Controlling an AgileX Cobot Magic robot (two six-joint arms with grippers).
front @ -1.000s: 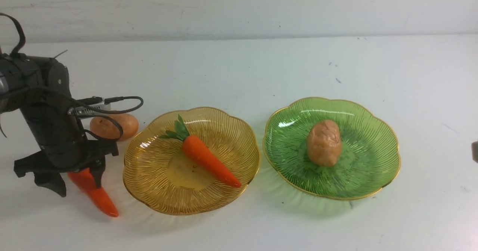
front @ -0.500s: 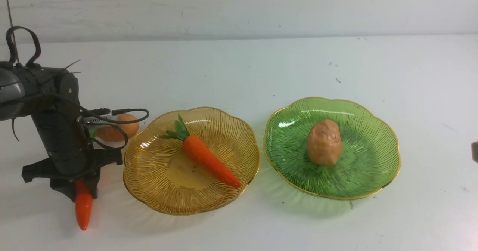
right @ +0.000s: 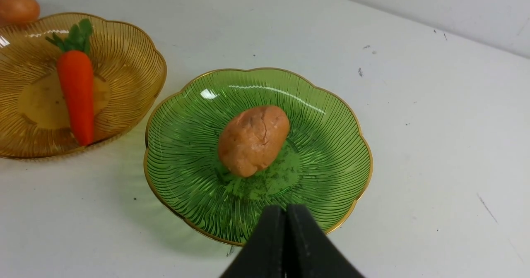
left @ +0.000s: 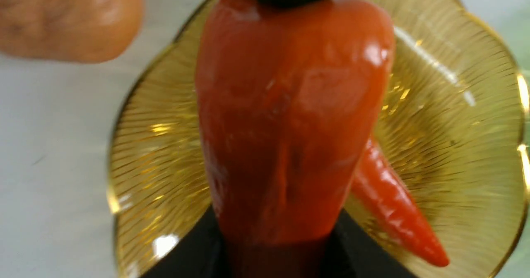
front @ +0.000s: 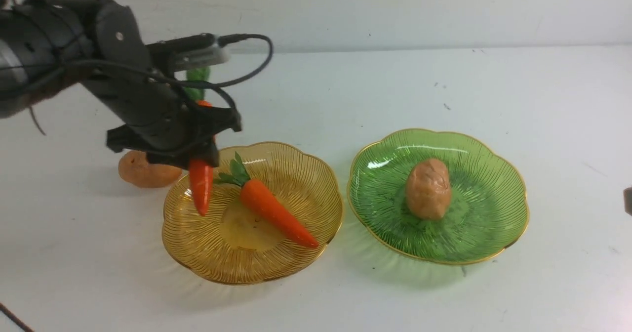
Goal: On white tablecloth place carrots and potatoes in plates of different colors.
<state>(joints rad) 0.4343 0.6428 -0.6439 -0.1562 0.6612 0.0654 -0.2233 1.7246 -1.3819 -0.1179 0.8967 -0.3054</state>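
Observation:
My left gripper [front: 195, 156] is shut on a carrot [front: 201, 186] that hangs tip down over the near-left rim of the amber-yellow plate [front: 291, 265]; the carrot fills the left wrist view [left: 290, 116]. A second carrot [front: 274, 211] lies in that plate, leaves toward the back. One potato [front: 428, 188] sits in the green plate [front: 493, 233]. The other potato [front: 143, 173] lies on the white tablecloth [front: 316, 90] just left of the amber plate. My right gripper [right: 285, 216] is shut and empty, held high, off to the right of the green plate.
A small dark part [front: 628, 201] shows at the right edge of the front view. Small dark specks [front: 447, 106] dot the cloth behind the green plate. A pale wall runs along the back of the table.
My left gripper has lifted the carrot off the cloth and carried it right and back, from beside the amber plate to above its left rim. The right arm has not moved.

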